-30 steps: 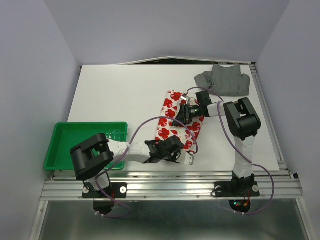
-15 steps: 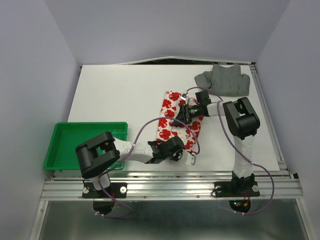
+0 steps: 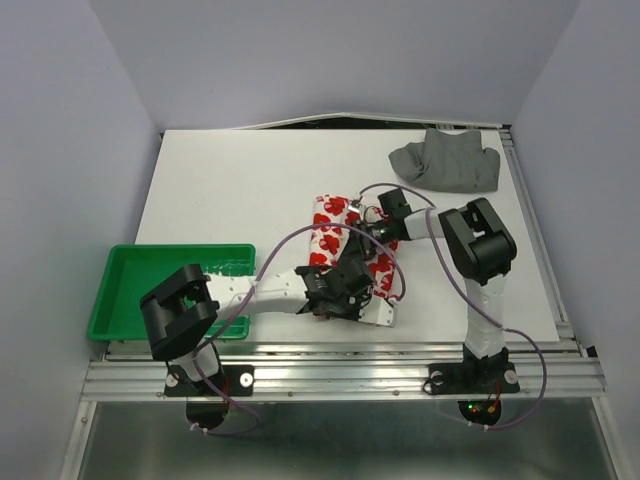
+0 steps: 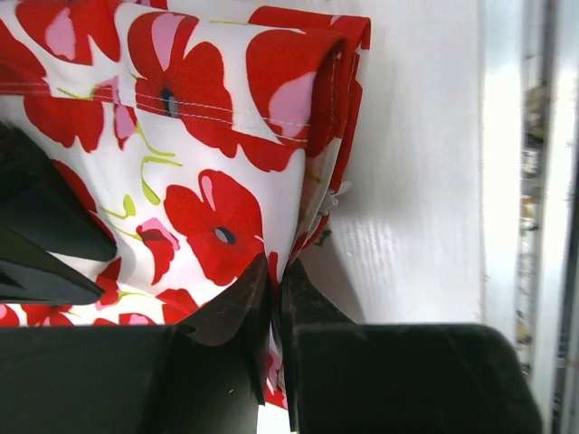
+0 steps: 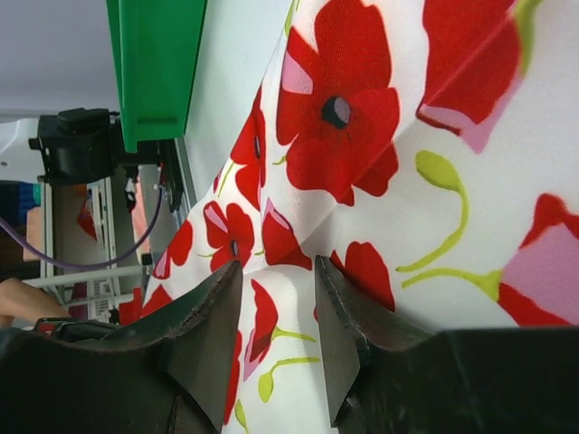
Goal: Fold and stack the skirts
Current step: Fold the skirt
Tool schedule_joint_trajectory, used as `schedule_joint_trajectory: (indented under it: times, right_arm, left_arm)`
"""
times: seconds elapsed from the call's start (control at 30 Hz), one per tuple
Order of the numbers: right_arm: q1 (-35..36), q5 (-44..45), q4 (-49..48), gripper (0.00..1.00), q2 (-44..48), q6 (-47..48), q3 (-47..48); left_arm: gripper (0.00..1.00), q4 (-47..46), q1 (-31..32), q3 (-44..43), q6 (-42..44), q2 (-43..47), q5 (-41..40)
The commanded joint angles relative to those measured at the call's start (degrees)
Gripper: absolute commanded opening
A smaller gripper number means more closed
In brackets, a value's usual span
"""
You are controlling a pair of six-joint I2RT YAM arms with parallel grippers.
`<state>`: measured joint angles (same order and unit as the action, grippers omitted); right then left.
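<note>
Printed skirt [image 3: 328, 228]: folded on the table [image 3: 230, 190], just right of the green tray [image 3: 130, 300] — between both grippers.
Left gripper [image 4: 274, 282]: clenched on the printed skirt's near edge.
Right gripper [image 5: 276, 298]: part open over the print.
Grey skirt [image 3: 447, 160]: crumpled — well right of and behind the tray.

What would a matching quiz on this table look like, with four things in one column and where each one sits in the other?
Column one:
1 grey skirt
2 flowered skirt
3 green tray
4 left gripper

Column two:
A near left edge of the table
B far right corner
C middle of the table
D shut on the flowered skirt

Pairs: 1-B, 2-C, 3-A, 4-D
</note>
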<state>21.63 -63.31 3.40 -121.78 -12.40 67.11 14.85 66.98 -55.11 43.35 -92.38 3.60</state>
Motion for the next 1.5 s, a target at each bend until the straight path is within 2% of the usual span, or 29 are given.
schedule_joint_trajectory:
  times: [0.0, 0.27, 0.53, 0.63, 0.97, 1.2, 1.37, 1.47]
  right_arm:
    - [2.98, 6.71, 2.49, 0.44, 1.54, 3.26, -3.47]
    - [5.53, 6.44, 2.31, 0.44, 3.82, 3.26, -6.9]
    - [8.69, 6.01, 3.54, 0.44, 6.46, 3.87, -8.31]
    - [8.69, 5.91, 5.56, 0.45, 6.81, 4.84, -6.82]
    - [8.17, 8.72, 15.49, 0.51, 7.52, 8.27, 7.5]
    - [2.02, 11.89, 21.29, 0.59, 5.41, 10.91, 19.01]
    - [-0.01, 16.19, 29.2, 0.6, -0.55, 19.94, 28.24]
    - [-0.01, 16.82, 31.66, 0.66, -4.25, 23.38, 30.88]
  left_arm:
    - [0.0, 10.37, 0.17, -5.08, -3.97, 4.83, 7.21]
    - [0.0, 14.23, -1.32, -11.5, -3.63, 6.25, 2.74]
    - [0.0, 13.01, -3.52, -15.02, 0.32, 6.68, -2.89]
    - [0.0, 13.97, -3.7, -16.17, 0.86, 6.69, -1.93]
    - [0.0, 16.34, -2.38, -12.65, -0.64, 9.41, 4.48]
    - [0.0, 18.11, -2.2, -11.42, -0.64, 11.52, 6.25]
    - [0.0, 18.37, -2.12, -10.72, -0.73, 11.78, 6.51]
    - [0.0, 18.37, -2.03, -11.07, -0.9, 11.52, 7.04]
